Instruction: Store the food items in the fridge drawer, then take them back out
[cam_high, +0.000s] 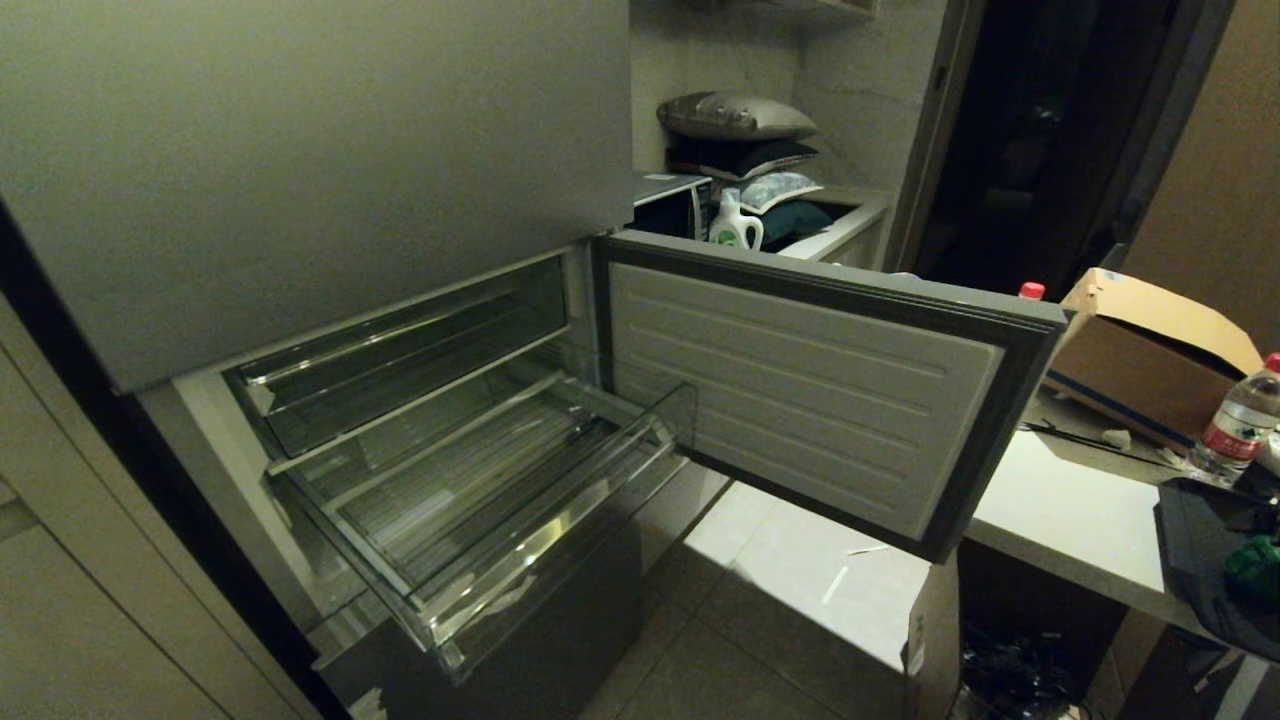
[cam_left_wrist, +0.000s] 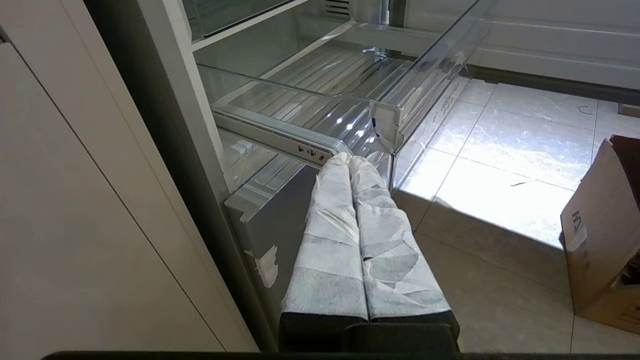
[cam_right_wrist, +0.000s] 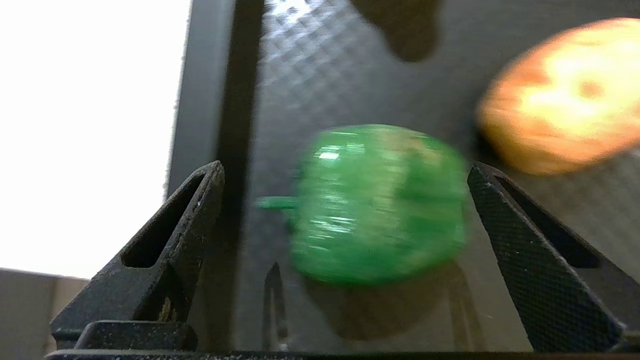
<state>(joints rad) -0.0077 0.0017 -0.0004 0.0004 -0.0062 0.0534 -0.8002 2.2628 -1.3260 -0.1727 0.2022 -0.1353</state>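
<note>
Head view: fridge drawer (cam_high: 480, 500) bare; right claw (cam_right_wrist: 345, 215) agape around green food item (cam_right_wrist: 377, 205), ungripped.

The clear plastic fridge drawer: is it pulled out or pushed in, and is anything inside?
Pulled out and empty: the clear plastic fridge drawer juts past the grey fridge front, and its ribbed floor is bare.

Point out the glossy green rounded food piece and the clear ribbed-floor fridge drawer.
Glossy green rounded food piece (cam_right_wrist: 377, 205), right wrist view: centre of its body.
Clear ribbed-floor fridge drawer (cam_high: 545, 555), head view: front lip.
</note>
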